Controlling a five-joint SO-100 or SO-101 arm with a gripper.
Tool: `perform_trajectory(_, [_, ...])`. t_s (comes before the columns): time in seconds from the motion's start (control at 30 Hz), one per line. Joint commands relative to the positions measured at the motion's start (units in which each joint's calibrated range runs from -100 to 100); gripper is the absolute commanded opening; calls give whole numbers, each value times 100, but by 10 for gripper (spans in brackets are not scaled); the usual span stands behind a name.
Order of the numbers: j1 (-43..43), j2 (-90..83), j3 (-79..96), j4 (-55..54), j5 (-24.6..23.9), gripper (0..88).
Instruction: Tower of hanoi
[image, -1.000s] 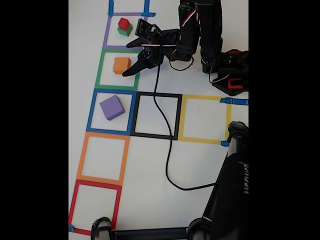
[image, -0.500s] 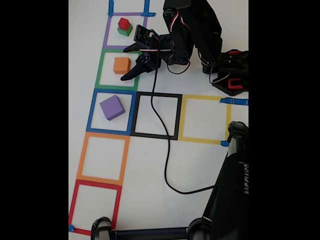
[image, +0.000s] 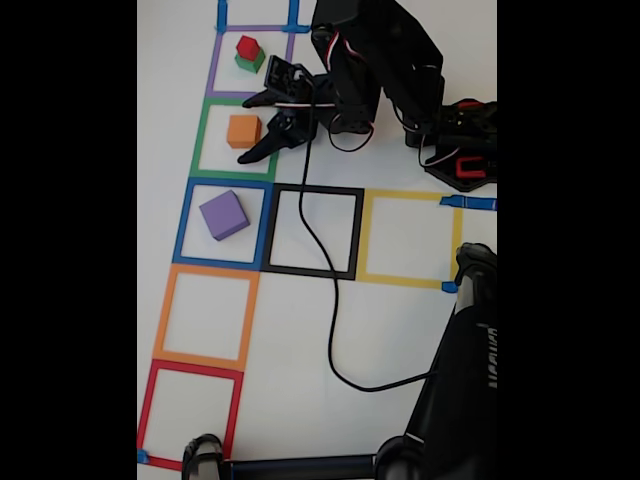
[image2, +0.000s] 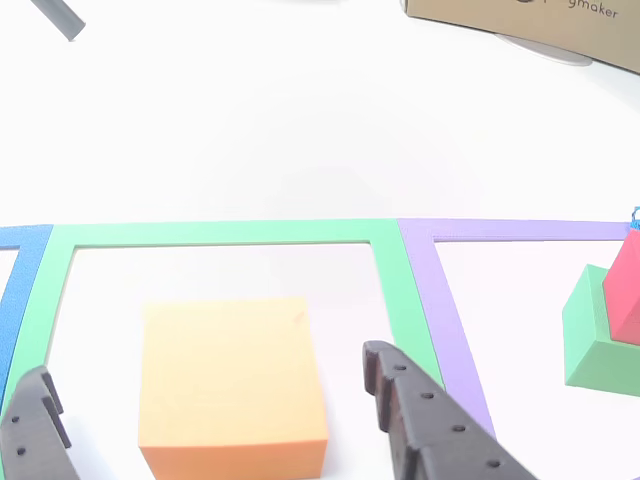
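In the fixed view your purple cube (image: 223, 215) sits untouched in the blue square; the orange cube (image: 243, 130) rests in the green square. Your gripper (image: 250, 128) has advanced leftward, fingers (image2: 420, 420) spread, straddling it ungrasped. Red-on-green stack (image: 248, 53) stands beyond.

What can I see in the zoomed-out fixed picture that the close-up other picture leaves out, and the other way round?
The fixed view alone shows the purple cube in the blue square, the black square, the yellow square, and the arm's cable. The other view alone shows a cardboard box at the far edge. Both show the open gripper around the orange cube in the green square, plus the red cube stacked on the green cube.
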Motion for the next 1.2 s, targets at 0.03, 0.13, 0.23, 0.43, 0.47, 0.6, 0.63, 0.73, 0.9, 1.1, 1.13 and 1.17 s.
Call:
perform_trajectory(0.03, [-108,38,-117,-116,36,368])
perform_trajectory(0.13, [-156,71,-126,-116,36,358])
perform_trajectory(0.23, [-213,111,-162,-108,36,348])
perform_trajectory(0.43, [-261,224,-235,-108,36,327])
perform_trajectory(0.47, [-252,232,-244,-108,36,323])
perform_trajectory(0.6, [-223,273,-244,-100,36,296])
perform_trajectory(0.63, [-223,273,-244,-100,36,287])
perform_trajectory(0.73, [-233,273,-253,-100,36,262])
perform_trajectory(0.9, [-242,273,-280,-100,36,229])
perform_trajectory(1.1, [-261,240,-280,-43,36,174])
perform_trajectory(1.13, [-261,240,-280,-27,36,166])
perform_trajectory(1.17, [-271,232,-280,-11,36,160])
